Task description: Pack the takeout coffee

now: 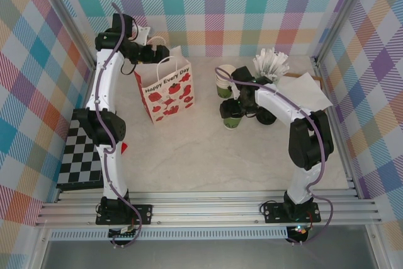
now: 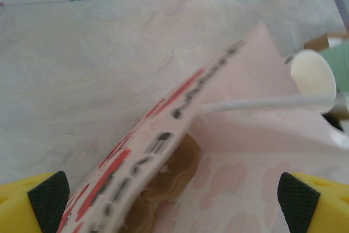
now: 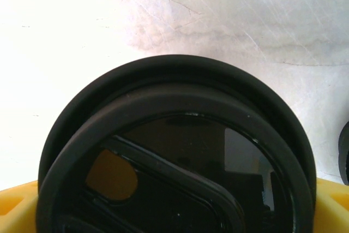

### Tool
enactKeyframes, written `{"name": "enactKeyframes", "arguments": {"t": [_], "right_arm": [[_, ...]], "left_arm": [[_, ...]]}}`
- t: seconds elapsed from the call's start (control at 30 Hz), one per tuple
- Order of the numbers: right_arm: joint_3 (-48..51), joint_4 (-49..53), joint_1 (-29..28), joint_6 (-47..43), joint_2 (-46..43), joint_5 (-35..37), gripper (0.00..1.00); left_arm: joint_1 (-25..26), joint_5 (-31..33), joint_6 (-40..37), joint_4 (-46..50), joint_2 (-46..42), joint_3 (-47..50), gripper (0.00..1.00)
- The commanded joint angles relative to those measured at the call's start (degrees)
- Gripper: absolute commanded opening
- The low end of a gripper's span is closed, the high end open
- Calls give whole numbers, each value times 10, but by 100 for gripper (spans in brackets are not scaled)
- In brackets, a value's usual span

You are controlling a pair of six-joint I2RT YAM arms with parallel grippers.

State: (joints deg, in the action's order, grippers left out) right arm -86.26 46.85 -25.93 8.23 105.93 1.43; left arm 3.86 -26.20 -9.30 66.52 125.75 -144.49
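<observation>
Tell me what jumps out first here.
The red-printed gift bag standing left of centre, its rim between the open fingers of the left gripper. Right of it, the takeout coffee, its black lid huge in the right wrist view.

Robot lab booth; plaid-printed walls (image 1: 214,4), aluminium frame rails (image 1: 208,209), marble-look tabletop (image 1: 208,155)

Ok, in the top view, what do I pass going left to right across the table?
Checkered board → red-printed paper bag → takeout coffee → white sachets → white paper sheet.
</observation>
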Motion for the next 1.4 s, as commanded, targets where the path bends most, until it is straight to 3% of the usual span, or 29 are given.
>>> {"name": "enactKeyframes", "arguments": {"t": [0.0, 0.1, 0.17, 0.37, 0.5, 0.8, 1.03, 1.2, 1.37], "right_arm": [[-20, 16, -2, -6, 10, 10, 90], [-23, 16, -2, -2, 16, 18, 90], [-22, 12, -2, 1, 14, 22, 90], [-16, 2, -2, -7, 7, 22, 94], [-8, -5, -2, -16, 8, 17, 95], [-12, 2, -2, -10, 8, 23, 97], [-11, 15, -2, -21, -17, 10, 100], [-31, 35, -1, -43, -5, 8, 100], [-82, 104, -1, -37, 19, 21, 100]], "left_arm": [[-2, -34, -144, 29, -23, -11, 100], [-10, 54, -162, 8, -22, -6, 100], [-16, 71, -178, 14, -17, -12, 100], [-19, -16, -193, -8, -46, 9, 100], [-25, -31, -175, -53, -76, 44, 100], [-54, -106, -189, -47, -123, 103, 100], [-74, -126, -140, -118, -173, 166, 100], [-75, -110, -105, -139, -195, 194, 100], [-75, -24, -38, -171, -221, 225, 100]]}}
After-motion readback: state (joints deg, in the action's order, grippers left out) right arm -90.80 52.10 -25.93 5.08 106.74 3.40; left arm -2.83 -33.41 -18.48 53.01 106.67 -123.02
